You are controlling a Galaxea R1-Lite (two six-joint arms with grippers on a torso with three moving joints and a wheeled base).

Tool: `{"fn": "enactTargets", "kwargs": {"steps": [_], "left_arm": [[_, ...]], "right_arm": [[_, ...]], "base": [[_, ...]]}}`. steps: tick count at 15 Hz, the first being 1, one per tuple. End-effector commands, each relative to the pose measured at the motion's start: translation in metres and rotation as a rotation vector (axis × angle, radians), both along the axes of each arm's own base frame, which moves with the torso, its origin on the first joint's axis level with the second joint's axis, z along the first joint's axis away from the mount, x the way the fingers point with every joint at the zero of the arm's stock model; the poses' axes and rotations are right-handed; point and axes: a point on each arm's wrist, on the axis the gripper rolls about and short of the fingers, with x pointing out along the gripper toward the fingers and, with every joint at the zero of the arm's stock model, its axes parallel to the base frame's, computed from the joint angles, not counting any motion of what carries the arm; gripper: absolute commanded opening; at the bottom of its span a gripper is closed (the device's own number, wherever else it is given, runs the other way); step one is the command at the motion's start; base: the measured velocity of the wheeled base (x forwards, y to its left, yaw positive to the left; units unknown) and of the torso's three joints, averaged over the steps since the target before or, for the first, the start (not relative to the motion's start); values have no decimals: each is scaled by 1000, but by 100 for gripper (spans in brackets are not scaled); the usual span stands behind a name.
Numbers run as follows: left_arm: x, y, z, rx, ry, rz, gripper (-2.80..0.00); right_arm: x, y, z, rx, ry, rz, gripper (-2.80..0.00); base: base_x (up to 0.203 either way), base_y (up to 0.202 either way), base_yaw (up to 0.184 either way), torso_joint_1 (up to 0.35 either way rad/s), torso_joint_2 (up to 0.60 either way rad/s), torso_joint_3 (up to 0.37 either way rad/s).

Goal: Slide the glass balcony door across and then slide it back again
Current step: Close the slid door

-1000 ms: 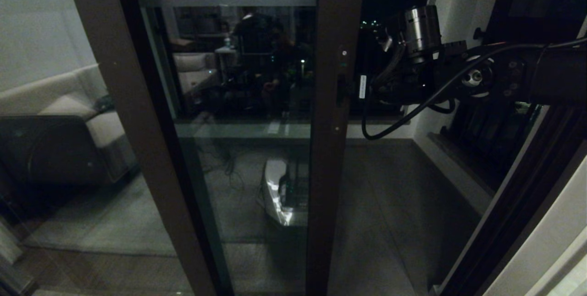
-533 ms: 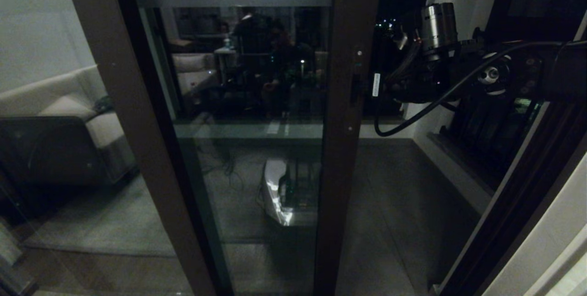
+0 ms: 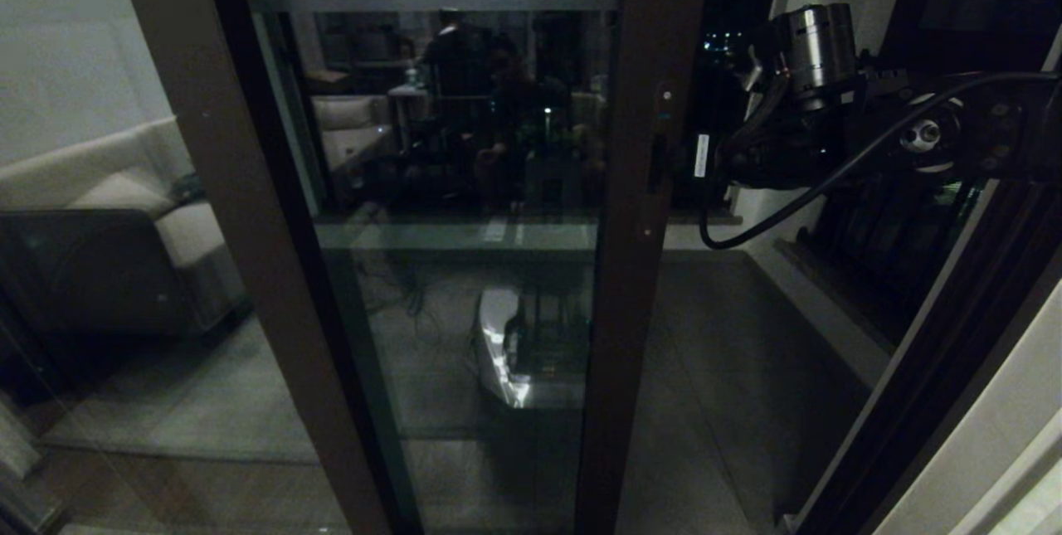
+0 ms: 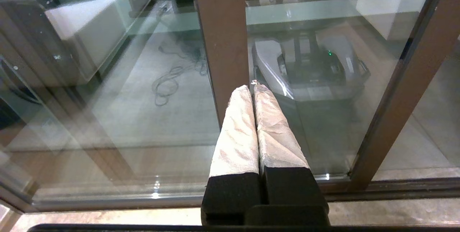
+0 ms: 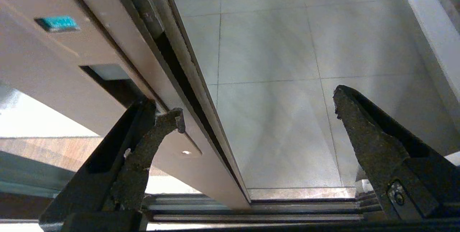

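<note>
Since a second ago, our right claw (image 5: 258,109) and the glass balcony door (image 3: 639,269) shifted right together; claw spread, one finger at its stile. Left claw (image 4: 253,88) parked, pressed together.

The glass balcony door (image 3: 448,187) runs past the frame edges — frosted band's characters unreadable.

Floor and door track, as I see them from the rig.
I see pale grey balcony floor tiles (image 5: 273,81) beyond the metal floor track (image 5: 251,212); the glass balcony door (image 3: 639,286) stands in that track, a cable (image 4: 169,81) coiled on the floor reflected in the glass.
</note>
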Motion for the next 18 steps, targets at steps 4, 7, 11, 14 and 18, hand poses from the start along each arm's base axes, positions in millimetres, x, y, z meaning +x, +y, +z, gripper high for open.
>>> {"fn": "enactTargets", "kwargs": {"steps": [4,7,11,14,18], "left_arm": [[0,0,0,0,2,0,-280],[0,0,0,0,1,0,-280],[0,0,0,1,1,0,-280],[0,0,0,0,1,0,-280],[0,0,0,0,1,0,-280]], "right_arm": [[-5,-17,6,-3,-5,-38,0],[-4,-20,6,-3,-6,-47,0],[-2,-26,5,-5,-4,-63,0],[0,-34,5,-4,-2,-86,0],[0,-41,0,-10,15,-106,0]], "base": [[0,0,0,0,0,0],[0,0,0,0,0,0],[0,0,0,0,0,0],[0,0,0,0,0,0],[0,0,0,0,0,0]]}}
